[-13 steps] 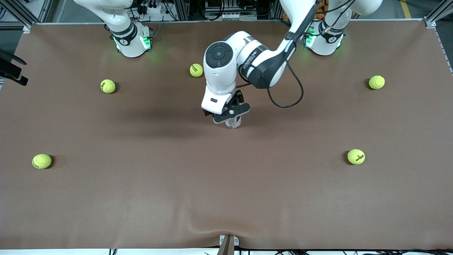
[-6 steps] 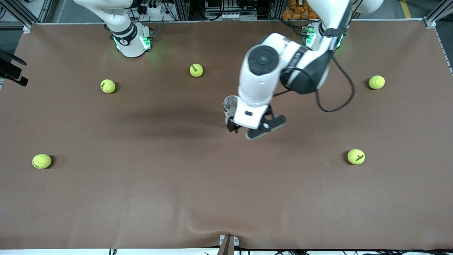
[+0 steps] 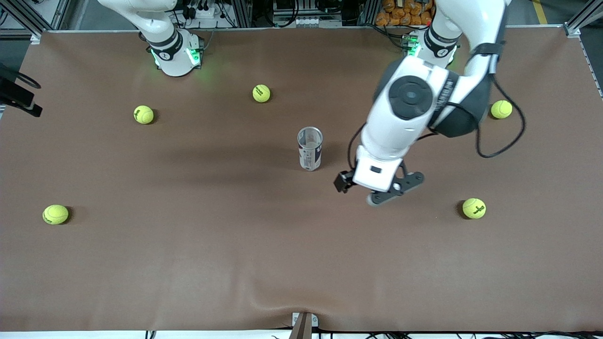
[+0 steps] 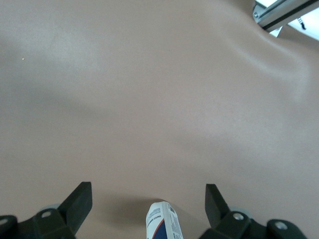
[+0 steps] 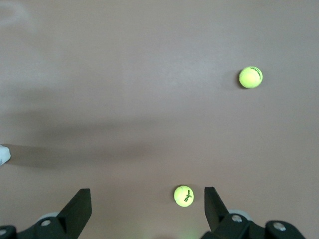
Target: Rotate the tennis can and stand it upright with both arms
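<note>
You have open brown table across the bottom third of the front view; nothing stands there. The tennis can stands upright at the frame's centre, with bare cloth all round it. The left gripper, fingers spread, hangs over the table lower and to the right of the can, clear of it, so that side is partly blocked. Five tennis balls ring the middle: upper centre, upper left, lower left, upper right and lower right, all well apart from the can. The right gripper, also spread, waits high over the upper-left balls.
</note>
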Available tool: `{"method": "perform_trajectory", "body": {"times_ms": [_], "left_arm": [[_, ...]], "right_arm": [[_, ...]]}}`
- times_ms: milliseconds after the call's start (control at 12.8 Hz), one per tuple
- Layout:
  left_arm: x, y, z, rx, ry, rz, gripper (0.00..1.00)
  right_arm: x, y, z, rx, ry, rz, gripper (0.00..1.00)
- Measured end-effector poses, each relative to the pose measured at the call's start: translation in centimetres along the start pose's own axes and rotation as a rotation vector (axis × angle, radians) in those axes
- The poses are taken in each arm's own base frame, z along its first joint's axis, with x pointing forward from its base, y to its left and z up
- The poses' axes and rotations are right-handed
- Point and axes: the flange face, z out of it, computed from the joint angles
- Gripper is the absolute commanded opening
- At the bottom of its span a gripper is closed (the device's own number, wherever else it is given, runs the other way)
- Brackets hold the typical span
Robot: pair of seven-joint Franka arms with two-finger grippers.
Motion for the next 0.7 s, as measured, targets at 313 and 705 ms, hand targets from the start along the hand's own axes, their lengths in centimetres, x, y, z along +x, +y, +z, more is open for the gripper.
{"method": "perform_trajectory", "body": {"times_ms": [313, 705], "left_arm": [[5.3, -4.5, -2.3, -0.085, -0.081, -0.058, 1.0], [8.1, -9.3, -5.3, -0.027, -0.086, 0.034, 1.0]], "right_arm": [[0.0, -2.5, 0.1, -0.001, 0.001, -0.041, 1.0], [0.0, -2.3, 0.1, -0.002, 0.001, -0.036, 1.0]]}}
